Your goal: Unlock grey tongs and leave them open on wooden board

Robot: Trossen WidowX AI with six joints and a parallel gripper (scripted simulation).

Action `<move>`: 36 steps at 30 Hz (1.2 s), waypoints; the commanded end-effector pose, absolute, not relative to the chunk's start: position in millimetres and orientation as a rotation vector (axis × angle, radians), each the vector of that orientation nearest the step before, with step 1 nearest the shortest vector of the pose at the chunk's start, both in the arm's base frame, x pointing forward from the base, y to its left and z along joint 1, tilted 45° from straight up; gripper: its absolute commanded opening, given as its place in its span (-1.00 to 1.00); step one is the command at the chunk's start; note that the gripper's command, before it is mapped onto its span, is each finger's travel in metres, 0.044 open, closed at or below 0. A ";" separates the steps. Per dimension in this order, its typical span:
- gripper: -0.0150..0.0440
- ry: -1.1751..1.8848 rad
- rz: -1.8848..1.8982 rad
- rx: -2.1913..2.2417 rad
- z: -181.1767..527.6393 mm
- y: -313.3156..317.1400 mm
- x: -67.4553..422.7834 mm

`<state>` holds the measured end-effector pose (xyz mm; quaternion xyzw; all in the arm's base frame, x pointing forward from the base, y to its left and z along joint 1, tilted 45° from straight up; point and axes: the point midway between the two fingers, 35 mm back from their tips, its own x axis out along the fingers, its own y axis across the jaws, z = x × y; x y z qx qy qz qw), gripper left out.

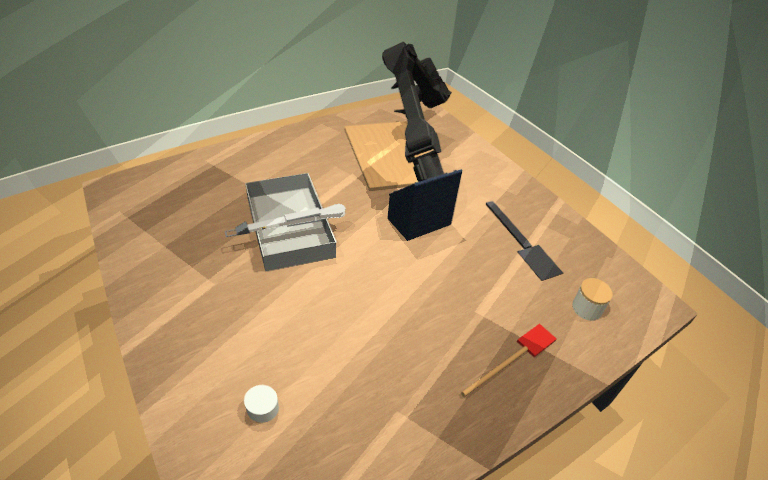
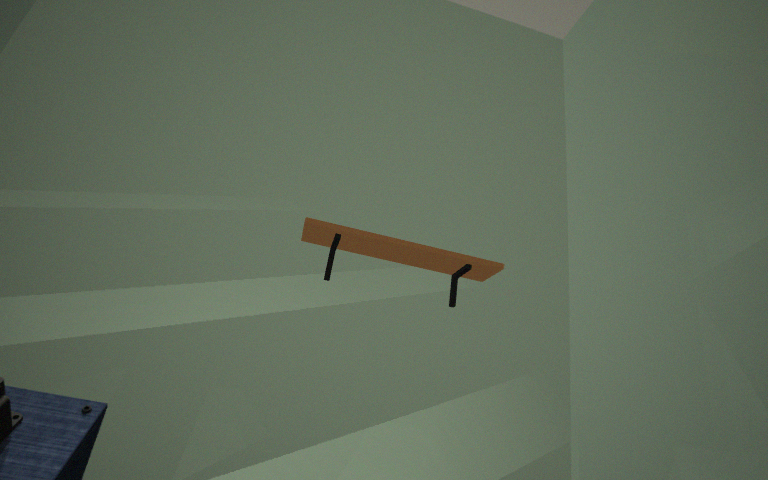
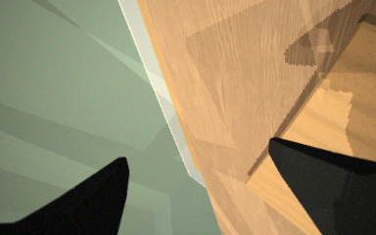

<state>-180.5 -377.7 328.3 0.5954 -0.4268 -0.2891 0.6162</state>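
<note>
The tongs (image 1: 286, 219) lie across the tin (image 1: 323, 246), resting on its rims, with the narrow end past the left wall and the wider end past the right wall. Their arms look pressed together, so the lock is judged still engaged. The tin sits on the table (image 1: 339, 350), left of the arm's blue base (image 1: 447, 215).

The arm (image 1: 416, 121) is folded up above its base, leaning toward the back corner over the board (image 1: 373, 155). The gripper (image 3: 196, 196) has its fingers spread wide with nothing between them; the wrist view shows only wall, skirting, table and a corner of the board through the gap.

No step has been taken on the tongs, so the task stands at its very start: the reach and pick-up. The next move calls for swinging the arm away from the board toward the tin, bringing the gripper down over the tongs with its fingers on either side of the two arms, probably near the middle where they are raised off the tin floor. The grip should be placed so that a later squeeze presses the arms together, and so the wrist can then tilt the tips downward to release the lock.

Elsewhere on the table lie a dark spatula (image 1: 523, 243), a red one (image 1: 512, 356) and two small cylinders (image 1: 261, 403), all well away from the path.
</note>
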 end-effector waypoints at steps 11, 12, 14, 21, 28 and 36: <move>0.39 -0.995 -0.681 1.246 348.8 -396.8 -161.4; 0.39 -0.997 -0.685 1.223 352.6 -400.0 -157.6; 0.39 -1.034 -0.707 1.234 348.9 -397.0 -165.3; 0.39 -1.017 -0.682 1.200 366.7 -408.8 -133.7; 0.39 -0.963 -0.602 1.159 399.3 -420.5 -60.6; 0.39 -0.858 -0.575 1.048 416.8 -435.3 18.8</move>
